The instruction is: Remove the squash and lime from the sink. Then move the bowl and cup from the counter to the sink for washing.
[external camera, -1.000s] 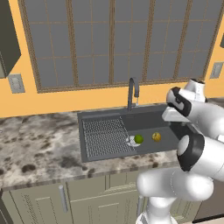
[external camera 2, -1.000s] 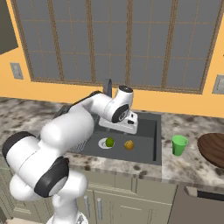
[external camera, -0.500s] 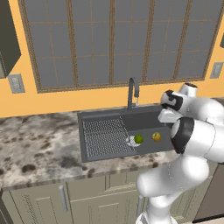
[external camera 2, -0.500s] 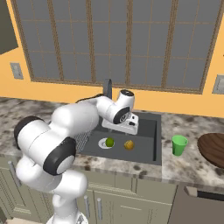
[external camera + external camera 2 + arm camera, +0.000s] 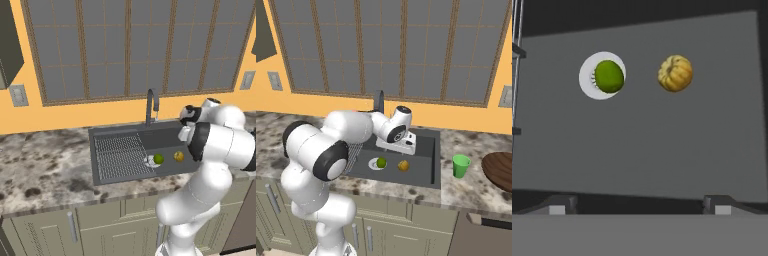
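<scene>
My fingers (image 5: 637, 200) hang spread and empty above the sink's (image 5: 662, 150) front part, squash (image 5: 675, 73) ahead beside the lime (image 5: 609, 76).

No readable text, label, brand, number or sign anywhere in these views.
</scene>
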